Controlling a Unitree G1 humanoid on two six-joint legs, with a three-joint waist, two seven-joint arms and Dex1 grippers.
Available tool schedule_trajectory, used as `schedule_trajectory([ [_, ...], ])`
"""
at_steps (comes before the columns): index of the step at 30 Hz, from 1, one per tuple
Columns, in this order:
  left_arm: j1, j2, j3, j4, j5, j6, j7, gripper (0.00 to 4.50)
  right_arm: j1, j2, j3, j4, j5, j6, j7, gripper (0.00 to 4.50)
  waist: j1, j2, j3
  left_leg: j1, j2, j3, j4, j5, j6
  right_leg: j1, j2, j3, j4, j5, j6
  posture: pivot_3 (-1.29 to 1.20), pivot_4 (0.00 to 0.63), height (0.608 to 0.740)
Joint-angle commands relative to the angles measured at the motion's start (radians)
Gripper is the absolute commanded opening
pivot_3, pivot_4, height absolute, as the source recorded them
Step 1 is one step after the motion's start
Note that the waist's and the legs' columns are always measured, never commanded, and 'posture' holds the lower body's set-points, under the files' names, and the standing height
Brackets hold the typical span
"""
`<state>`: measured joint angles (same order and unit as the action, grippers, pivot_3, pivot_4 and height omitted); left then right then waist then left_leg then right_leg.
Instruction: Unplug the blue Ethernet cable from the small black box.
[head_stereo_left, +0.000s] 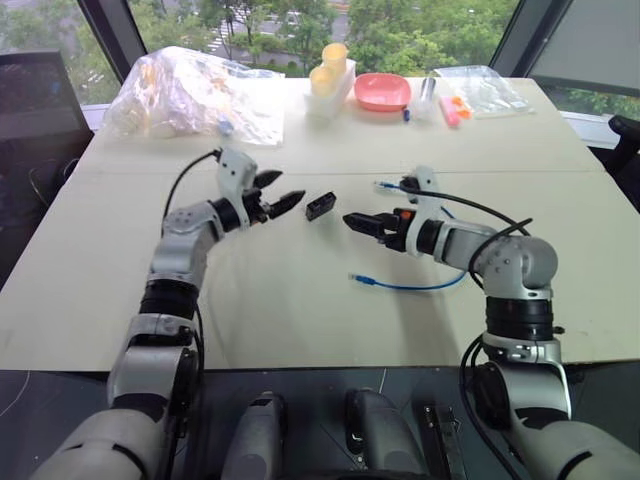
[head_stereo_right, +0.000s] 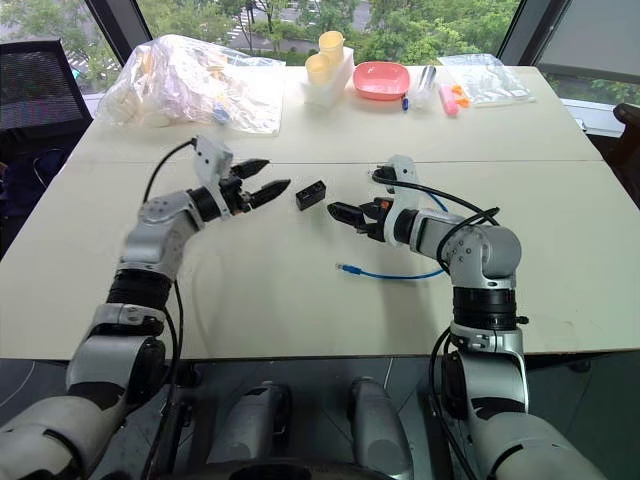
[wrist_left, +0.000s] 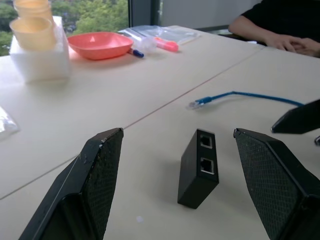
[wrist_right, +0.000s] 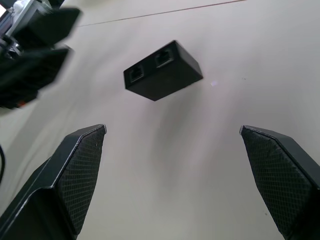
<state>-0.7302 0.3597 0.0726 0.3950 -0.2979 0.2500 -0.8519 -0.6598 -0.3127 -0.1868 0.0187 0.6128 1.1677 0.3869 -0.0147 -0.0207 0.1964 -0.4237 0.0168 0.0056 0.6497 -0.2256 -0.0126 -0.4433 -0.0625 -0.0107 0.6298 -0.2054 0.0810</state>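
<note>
Small black box (head_stereo_left: 320, 206): You have it lying free on the table (head_stereo_left: 300, 300), between your two grippers and touching neither. Seen from the left wrist it shows two ports on one face, both empty.

Blue Ethernet cable (head_stereo_left: 415, 287): It is unplugged and lies on the table at about 4 o'clock from the box. One plug end rests at about 5 o'clock from the box, near your right forearm; the cord curves under the right arm, and the other plug end (head_stereo_left: 385, 186) shows at about 2 o'clock from the box.

Left gripper (head_stereo_left: 278, 193): Your fingers stand wide apart and hold nothing. It sits at 9 o'clock from the box, just beside it, pointing toward it.

Right gripper (head_stereo_left: 357, 221): Its fingers are spread wide in the right wrist view and grip nothing. It sits at about 4 o'clock from the box, near it, aimed at it.

Far edge of table: You have a crumpled clear plastic bag (head_stereo_left: 195, 95) at 11 o'clock, a white block with yellow cups (head_stereo_left: 330, 70) and a pink bowl (head_stereo_left: 382, 91) at 12 to 1 o'clock, and a second clear bag (head_stereo_left: 480, 88) at 1 o'clock.

Person: Folded arms in a dark sleeve (wrist_left: 280, 25) rest on the table's edge in the left wrist view.
</note>
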Motion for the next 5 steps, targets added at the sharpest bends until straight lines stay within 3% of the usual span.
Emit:
schedule_trajectory([
  [1,0.123,0.080,0.048,-0.264,-0.086,0.167,0.005,3.82,0.084,-0.063,-0.017,-0.133,-0.007,-0.107,0.055,4.50,-0.002,0.000,0.000,0.000,0.000,0.000,0.000,0.000,0.000,0.000,0.000,0.000,0.000,0.000,0.000,0.00,0.150,0.740],
  [5,0.258,0.135,0.091,-0.453,-0.163,0.316,0.051,3.82,0.191,-0.093,-0.005,-0.240,-0.033,-0.230,0.076,4.50,-0.003,0.000,0.000,0.001,0.000,0.000,-0.002,0.000,0.000,0.000,0.000,0.000,0.000,0.000,0.000,0.00,0.150,0.740],
])
